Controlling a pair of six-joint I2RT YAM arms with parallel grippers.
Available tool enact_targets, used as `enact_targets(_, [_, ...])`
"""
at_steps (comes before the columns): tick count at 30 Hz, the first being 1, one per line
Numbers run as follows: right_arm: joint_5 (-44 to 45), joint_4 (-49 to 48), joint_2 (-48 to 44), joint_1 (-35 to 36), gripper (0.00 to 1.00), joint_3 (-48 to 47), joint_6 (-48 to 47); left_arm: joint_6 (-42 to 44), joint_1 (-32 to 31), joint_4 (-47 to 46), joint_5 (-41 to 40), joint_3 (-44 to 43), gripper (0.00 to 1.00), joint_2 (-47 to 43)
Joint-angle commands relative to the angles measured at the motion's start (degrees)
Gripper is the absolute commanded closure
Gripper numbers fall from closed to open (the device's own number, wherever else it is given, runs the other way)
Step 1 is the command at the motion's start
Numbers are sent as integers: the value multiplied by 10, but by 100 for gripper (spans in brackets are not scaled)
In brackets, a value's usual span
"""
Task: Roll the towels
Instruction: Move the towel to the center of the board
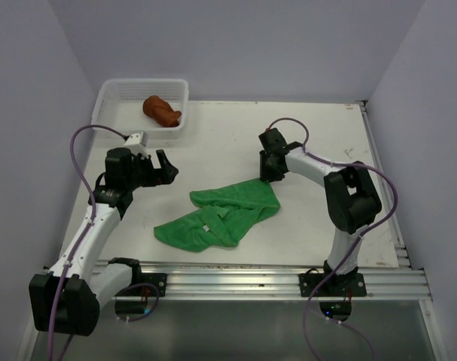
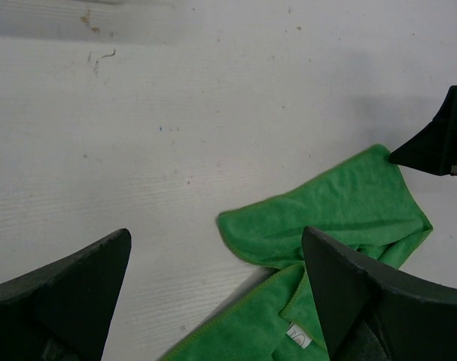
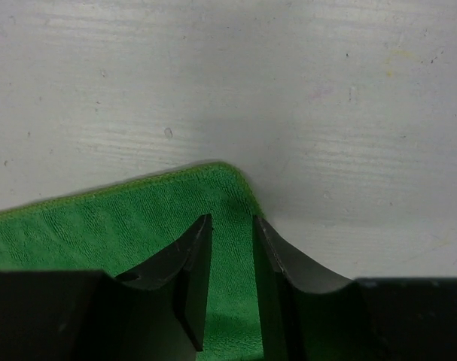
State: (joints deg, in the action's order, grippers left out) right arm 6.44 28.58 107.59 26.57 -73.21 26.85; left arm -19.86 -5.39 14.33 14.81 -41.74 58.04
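Note:
The bright green towel point(image 1: 220, 214) lies crumpled and partly folded on the white table, its far right corner spread flat. It also shows in the left wrist view point(image 2: 341, 203) and the right wrist view point(image 3: 100, 233). My right gripper point(image 1: 269, 179) is down on that far corner, its jaws narrowly apart with green cloth between them point(image 3: 232, 218). My left gripper point(image 1: 162, 167) is wide open and empty above the table, left of the towel point(image 2: 215, 233). The rust-brown towel point(image 1: 162, 111) lies bunched in the white mesh basket point(image 1: 111, 98).
The basket stands at the table's far left corner, just behind my left gripper. White walls close in the left, back and right sides. An aluminium rail point(image 1: 251, 278) runs along the near edge.

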Motion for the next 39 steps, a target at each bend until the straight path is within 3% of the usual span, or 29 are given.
enact_targets(1, [0,-1,-1,-1,67,-6,-24,13,0,-30,24,-1,0,7])
enact_targets(5, [-8,-21,-4,-1,64,8,-24,10,3,-33,38,1,0,10])
enact_targets(23, [32,-29,53,-1,65,-28,-36,7,5,-39,54,4,0,15])
enact_targets(29, [40,-31,57,3,73,-13,-49,6,5,-40,59,4,0,18])
enact_targets(33, [54,-30,55,7,91,1,-51,5,5,-41,62,5,1,20])
enact_targets(36, [73,-19,56,6,99,3,-46,4,4,-42,65,6,1,21])
enact_targets(39, [112,0,54,2,100,-1,-33,3,5,-46,72,9,1,23])
